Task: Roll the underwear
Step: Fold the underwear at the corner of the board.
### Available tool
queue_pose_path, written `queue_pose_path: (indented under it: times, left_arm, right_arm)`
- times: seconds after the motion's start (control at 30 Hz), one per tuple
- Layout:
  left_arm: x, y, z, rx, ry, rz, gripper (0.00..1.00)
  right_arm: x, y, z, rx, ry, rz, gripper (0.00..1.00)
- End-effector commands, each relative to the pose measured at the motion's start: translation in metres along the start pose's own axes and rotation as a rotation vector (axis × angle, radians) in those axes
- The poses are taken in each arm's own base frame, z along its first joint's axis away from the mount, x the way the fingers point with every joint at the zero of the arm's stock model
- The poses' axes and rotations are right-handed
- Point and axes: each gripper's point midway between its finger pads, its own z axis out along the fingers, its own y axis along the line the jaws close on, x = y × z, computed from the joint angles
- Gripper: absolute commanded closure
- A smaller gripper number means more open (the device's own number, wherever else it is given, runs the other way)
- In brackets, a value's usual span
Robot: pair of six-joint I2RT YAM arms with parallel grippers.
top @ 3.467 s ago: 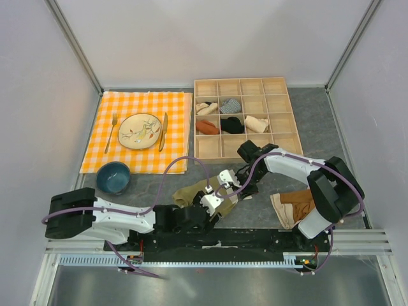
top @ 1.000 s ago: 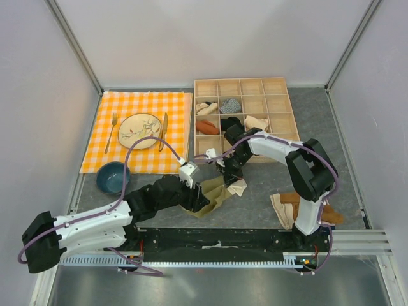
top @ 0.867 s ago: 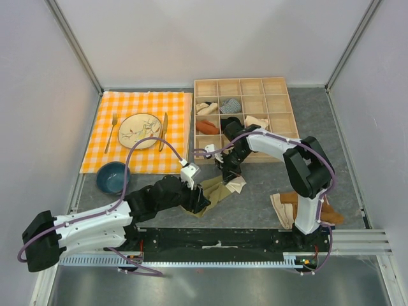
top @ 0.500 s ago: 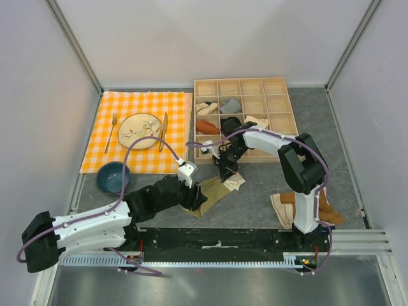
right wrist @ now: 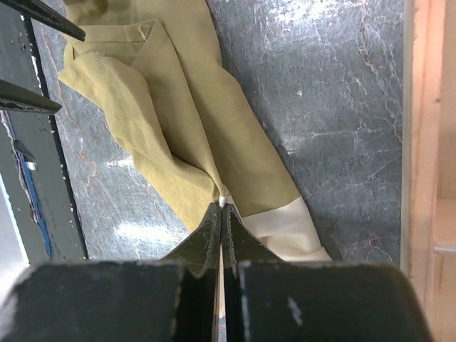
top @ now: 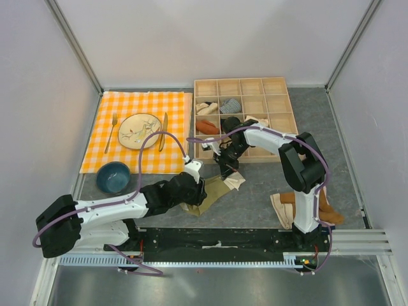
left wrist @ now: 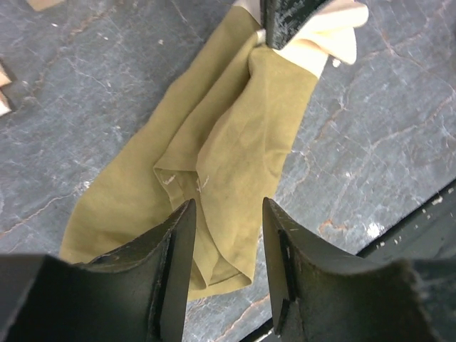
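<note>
The olive-khaki underwear (top: 213,193) with its cream waistband (top: 234,181) lies stretched and folded lengthwise on the grey table in front of the wooden box. My right gripper (top: 224,172) is shut on the underwear at the waistband end (right wrist: 222,201), pinching fabric between its tips. My left gripper (top: 193,199) is open over the crotch end of the underwear (left wrist: 214,164), its fingers (left wrist: 174,246) either side of the fold and not closed on it. The right gripper's black tip shows at the top of the left wrist view (left wrist: 288,18).
A wooden compartment box (top: 245,118) with rolled garments stands just behind. A rust-brown and cream pile of garments (top: 299,207) lies at the right. A blue bowl (top: 113,176) and an orange checked cloth (top: 140,131) with plate (top: 139,131), fork and knife are at the left.
The right gripper has pulled the waistband end up and back toward the box, stretching the underwear out. The left arm now hovers over the near end, its gripper partly open and closing.
</note>
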Motion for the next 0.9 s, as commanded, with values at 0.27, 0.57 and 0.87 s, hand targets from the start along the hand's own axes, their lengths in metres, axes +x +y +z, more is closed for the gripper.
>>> queue_pose_path:
  times: [0.27, 0.57, 0.87]
  left_arm:
    - [-0.017, 0.018, 0.009, -0.137, -0.043, -0.112, 0.62]
    - [-0.031, 0.013, 0.007, -0.14, -0.051, -0.096, 0.67]
    - [-0.045, 0.005, -0.007, -0.1, -0.086, -0.13, 0.67]
  right_arm:
    - [-0.012, -0.019, -0.004, 0.084, -0.011, 0.054, 0.94]
    - [-0.022, -0.035, -0.019, 0.208, -0.014, 0.059, 0.77]
    - [-0.034, -0.046, -0.067, 0.431, 0.004, -0.031, 0.71]
